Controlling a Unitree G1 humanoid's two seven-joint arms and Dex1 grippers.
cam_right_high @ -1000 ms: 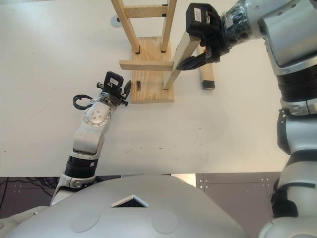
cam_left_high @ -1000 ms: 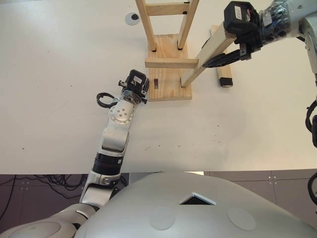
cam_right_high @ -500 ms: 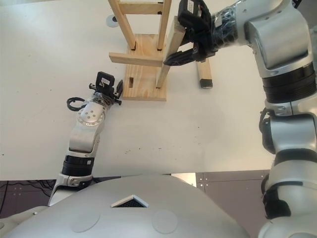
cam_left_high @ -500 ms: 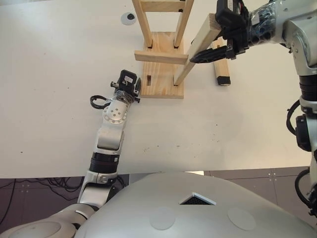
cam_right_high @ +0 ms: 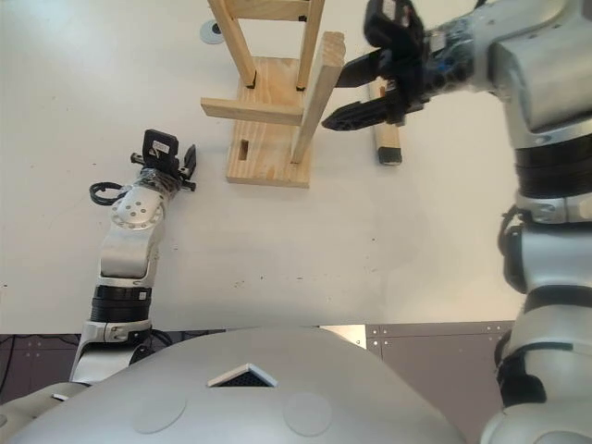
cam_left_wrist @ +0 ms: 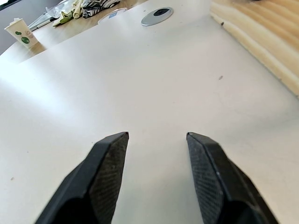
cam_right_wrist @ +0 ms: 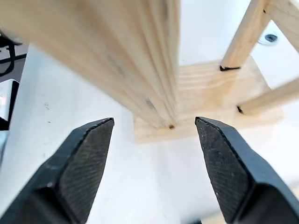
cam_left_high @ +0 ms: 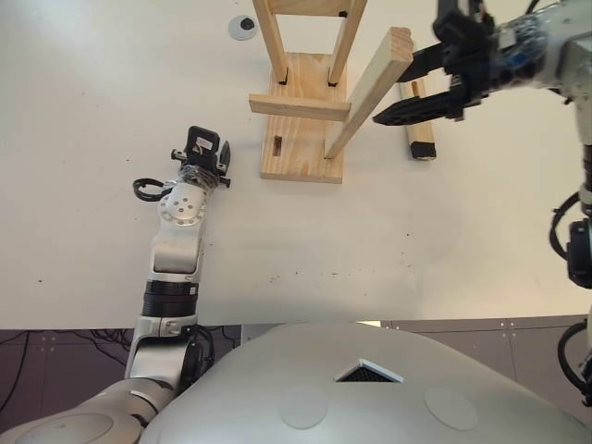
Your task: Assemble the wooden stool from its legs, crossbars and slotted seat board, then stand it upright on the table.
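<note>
The slotted seat board (cam_left_high: 298, 155) lies flat on the white table. Two legs joined by a crossbar (cam_left_high: 310, 7) stand in its far slots. A third leg (cam_left_high: 370, 92) leans in a near slot, with a crossbar (cam_left_high: 298, 106) running from it to the left. My right gripper (cam_left_high: 398, 92) hovers open just right of this leg, apart from it; in the right wrist view the leg (cam_right_wrist: 117, 60) stands beyond the spread fingers (cam_right_wrist: 84, 168). One loose leg (cam_left_high: 421, 139) lies on the table beside the board. My left gripper (cam_left_high: 205, 153) rests open left of the board, holding nothing.
One slot (cam_left_high: 277, 144) in the board's near left corner holds nothing. A round grey grommet (cam_left_high: 244, 27) sits in the table at the back left. The table's front edge runs close to me. Cups and clutter (cam_left_wrist: 21, 31) stand far off.
My right gripper has opened, let go of the leaning leg and drawn back to the right. The leg stays in its slot. My left arm has pulled away leftward from the seat board.
</note>
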